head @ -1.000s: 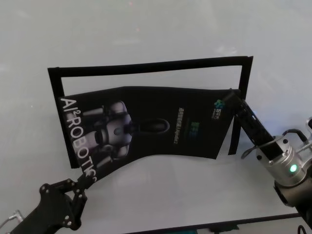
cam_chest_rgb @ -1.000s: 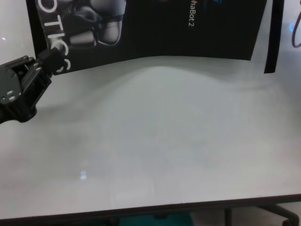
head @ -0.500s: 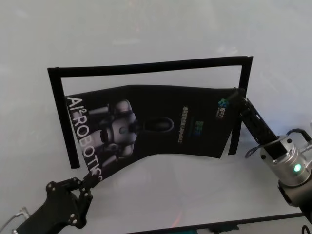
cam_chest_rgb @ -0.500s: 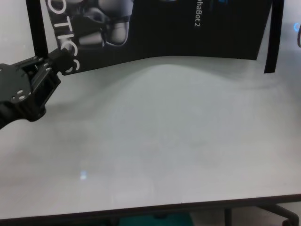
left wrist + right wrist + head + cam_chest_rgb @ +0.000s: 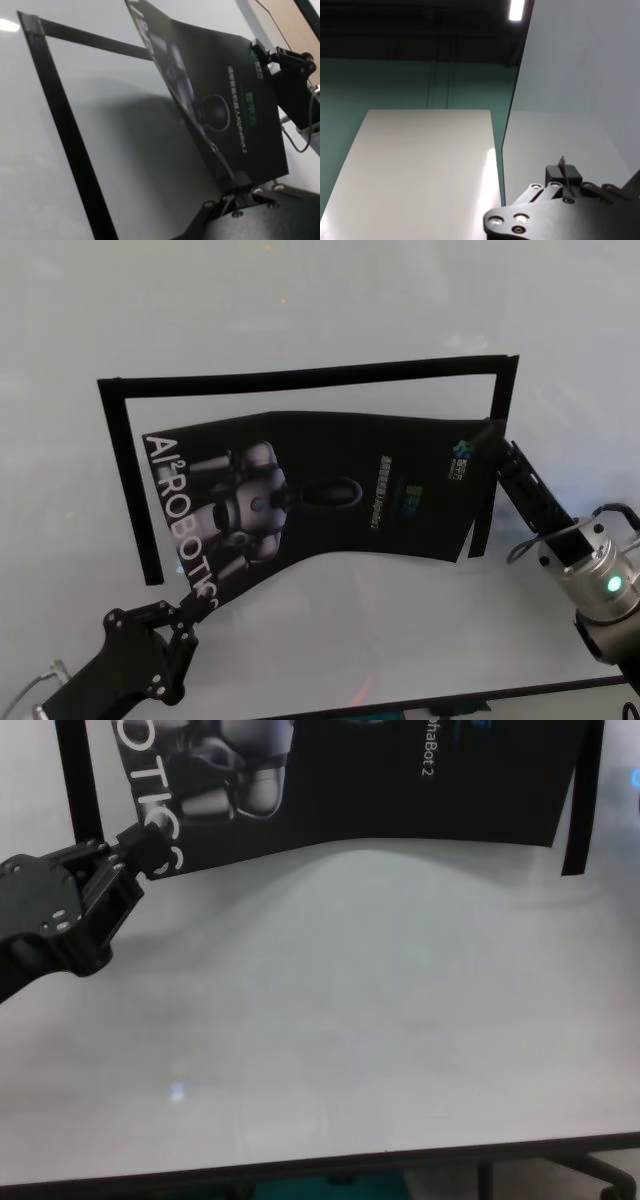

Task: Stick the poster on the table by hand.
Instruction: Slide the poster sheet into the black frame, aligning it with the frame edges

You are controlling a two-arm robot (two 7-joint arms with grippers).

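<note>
- Two grippers are clamped on the poster (image 5: 330,490) at opposite ends: the left gripper (image 5: 190,608) is closed on the near left corner, by the "ROBOTICS" lettering, and the right gripper (image 5: 487,432) is closed on the right edge beside the small logo.
- The poster is held above the table (image 5: 330,640) with its long axis running left to right, between the two grippers; its middle is bowed, and a shadow is cast on the white surface beneath its near edge.
- A frame of black tape (image 5: 310,375) is laid on the table as three sides of a rectangle: a far strip, a left strip and a right strip, with the near side open.
- The poster is seen inside that frame but skewed; its left end lies nearer the robot than its right end, and its far edge is set apart from the far strip.
- The coming move is judged to turn on this skew: the sheet would need to be squared to the strips and lowered flat, so that its edges meet the tape.
- In the left wrist view the sheet is seen at a slant, rising from the left gripper's pinch toward the right gripper (image 5: 280,62), clear of the surface.
- No containers are shown.
- In the right wrist view the closed fingers (image 5: 563,176) are seen on the thin sheet.
</note>
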